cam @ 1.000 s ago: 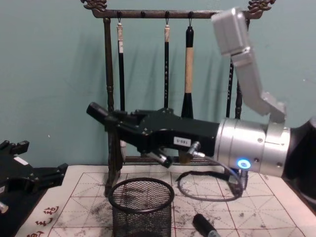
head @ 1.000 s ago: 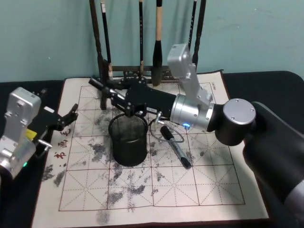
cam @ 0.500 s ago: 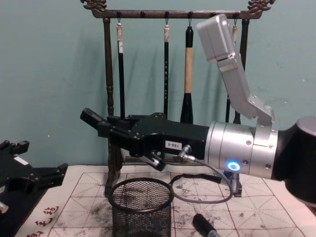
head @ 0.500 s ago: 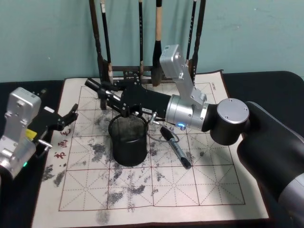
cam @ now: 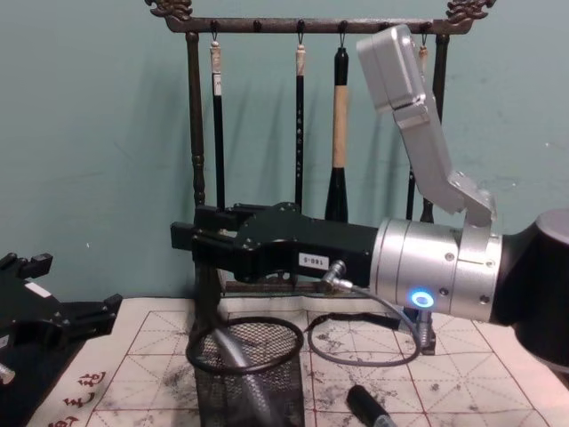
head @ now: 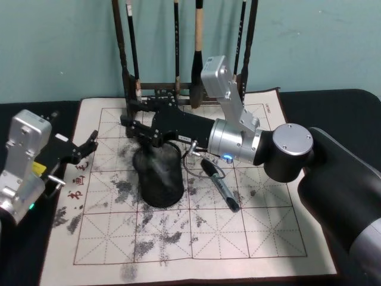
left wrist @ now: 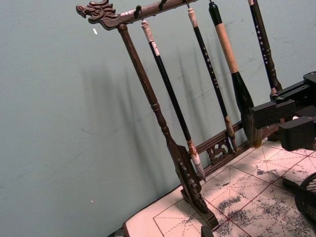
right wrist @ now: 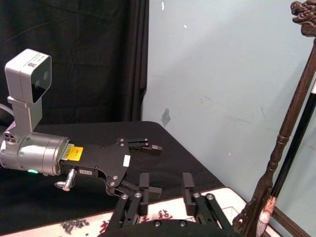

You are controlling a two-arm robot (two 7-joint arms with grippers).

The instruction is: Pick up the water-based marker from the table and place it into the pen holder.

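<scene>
Fingers [right wrist: 144, 183] of right gripper [cam: 185, 238] spread, empty, poised directly above holder [cam: 284, 391] for a straight drop. Marker [cam: 233, 354] as grey streak inside holder, likely mid-fall. 0.5 s back, gripped and jutting out above holder; now let go. 2nd marker [head: 220, 186] on mat [head: 262, 226] right of holder. Left gripper [head: 88, 149] parked left of holder, fingers apart.

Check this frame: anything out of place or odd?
The mat is smeared with grey ink. One marker lies loose beside the pen holder, while a second marker leans inside it, under the open right gripper. Left gripper idles at the mat's left edge.
</scene>
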